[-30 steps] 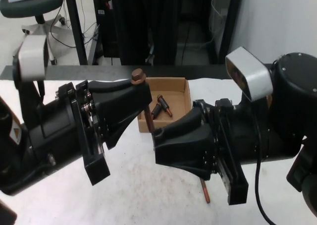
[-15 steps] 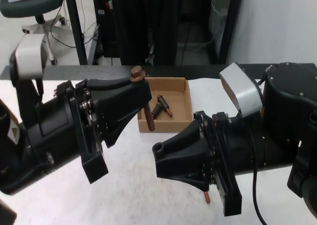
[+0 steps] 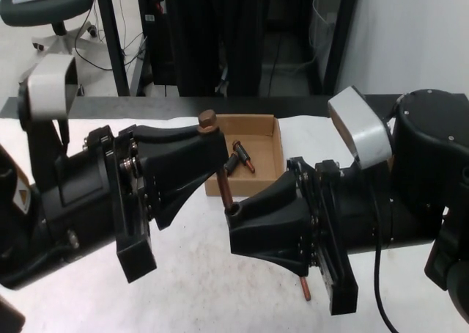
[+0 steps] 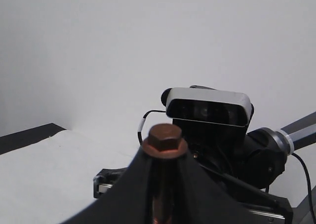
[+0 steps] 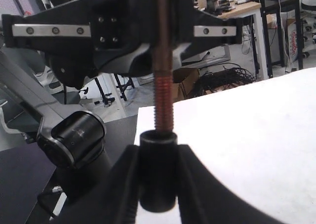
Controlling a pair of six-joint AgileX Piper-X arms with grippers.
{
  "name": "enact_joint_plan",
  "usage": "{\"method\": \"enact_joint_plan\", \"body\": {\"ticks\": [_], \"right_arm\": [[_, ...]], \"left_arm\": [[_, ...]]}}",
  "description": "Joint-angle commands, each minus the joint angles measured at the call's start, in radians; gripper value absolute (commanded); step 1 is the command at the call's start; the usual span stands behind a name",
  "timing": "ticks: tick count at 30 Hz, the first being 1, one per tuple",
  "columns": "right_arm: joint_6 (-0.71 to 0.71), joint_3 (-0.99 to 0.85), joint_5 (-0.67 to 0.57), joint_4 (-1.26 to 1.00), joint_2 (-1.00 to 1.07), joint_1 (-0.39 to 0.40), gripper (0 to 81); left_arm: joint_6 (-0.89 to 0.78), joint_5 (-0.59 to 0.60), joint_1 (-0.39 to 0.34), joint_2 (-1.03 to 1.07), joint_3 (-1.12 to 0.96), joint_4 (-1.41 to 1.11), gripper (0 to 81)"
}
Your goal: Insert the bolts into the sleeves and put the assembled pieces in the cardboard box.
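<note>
Over white bench, left gripper clamping bolt, right gripper clamping sleeve, chair behind.

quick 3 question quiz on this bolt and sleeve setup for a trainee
1. True or false: the left gripper holds the bolt head up.
2. The right gripper holds: A) a black sleeve B) a washer C) nothing.
3. Fill in: the assembled pieces lie in the ____.
Key: 1 true; 2 A; 3 cardboard box.
</note>
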Motion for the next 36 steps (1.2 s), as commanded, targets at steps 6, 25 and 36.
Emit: {"method": "enact_joint_plan", "body": {"ticks": [6, 25, 36], "right_arm": [[0.008, -0.005, -0.002, -0.019, -0.010, 0.001, 0.8], [0.015, -0.005, 0.036, -0.019, -0.010, 0.001, 0.8], [0.015, -0.005, 0.051, -0.019, -0.010, -0.001, 0.8]], "left_arm": [[-0.010, 0.017, 0.003, -0.002, -0.013, 0.007, 0.2], [-0.040, 0.006, -0.018, -0.002, -0.013, 0.005, 0.2], [-0.062, 0.052, -0.018, -0.002, -0.013, 0.005, 0.2]]}}
